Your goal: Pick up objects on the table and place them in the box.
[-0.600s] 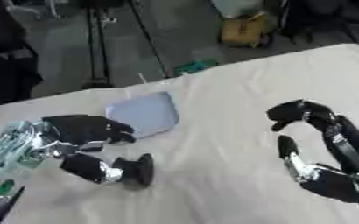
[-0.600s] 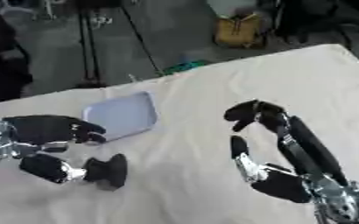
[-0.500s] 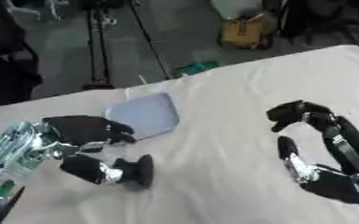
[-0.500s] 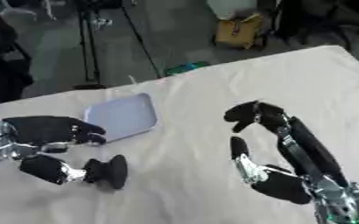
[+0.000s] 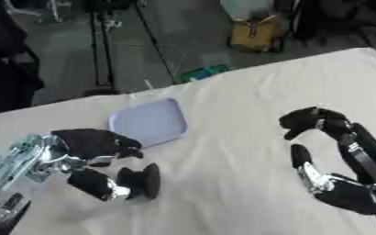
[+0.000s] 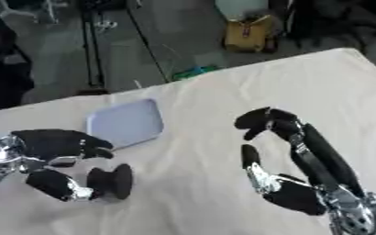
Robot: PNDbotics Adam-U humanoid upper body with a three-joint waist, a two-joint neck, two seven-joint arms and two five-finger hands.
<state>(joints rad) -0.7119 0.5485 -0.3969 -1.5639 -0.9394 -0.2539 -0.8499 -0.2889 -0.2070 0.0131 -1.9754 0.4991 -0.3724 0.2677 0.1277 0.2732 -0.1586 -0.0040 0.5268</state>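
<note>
- Pale lavender and flat, the square tray (image 5: 147, 122) lies on the cream tablecloth (image 5: 239, 101) toward its far edge; we take it for the task's box, since no other box is on the table.
- Our left hand (image 5: 95, 158) sits just near-side of the tray, fingers curved and thumb spread, holding nothing; we judge it poised to grasp a dark spool-shaped object.
- Our right hand (image 6: 284, 156) hovers well to the right of the tray, fingers curled in a wide C, clasping nothing, apparently waiting.
</note>
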